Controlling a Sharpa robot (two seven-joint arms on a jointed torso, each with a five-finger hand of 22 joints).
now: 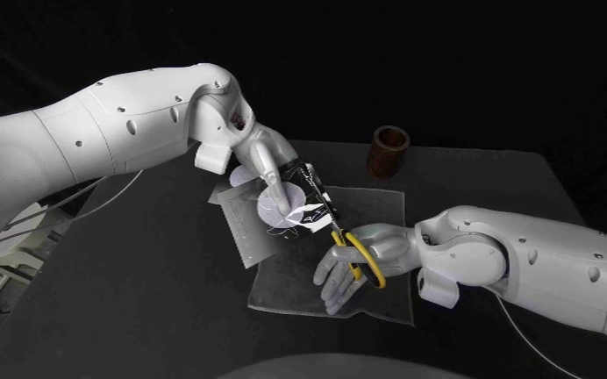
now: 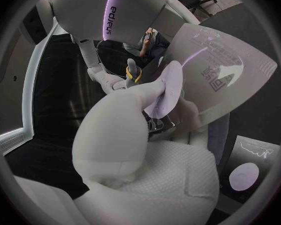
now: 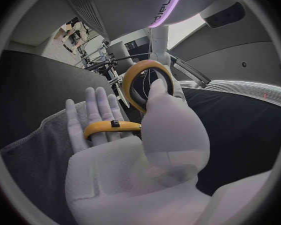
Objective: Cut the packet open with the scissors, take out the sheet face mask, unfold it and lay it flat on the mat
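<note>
Over the mat (image 1: 377, 202): packet (image 1: 301, 202), gripped by left hand (image 1: 268, 170), long axis running toward right hand (image 1: 344, 272). Scissors (image 1: 358, 254), grasped by right hand, blades pointing at the packet's near end.

packet (image 1: 308, 203) glossy foil | scissors (image 1: 343, 241) plastic handles | mat (image 1: 380, 300) matt
</note>
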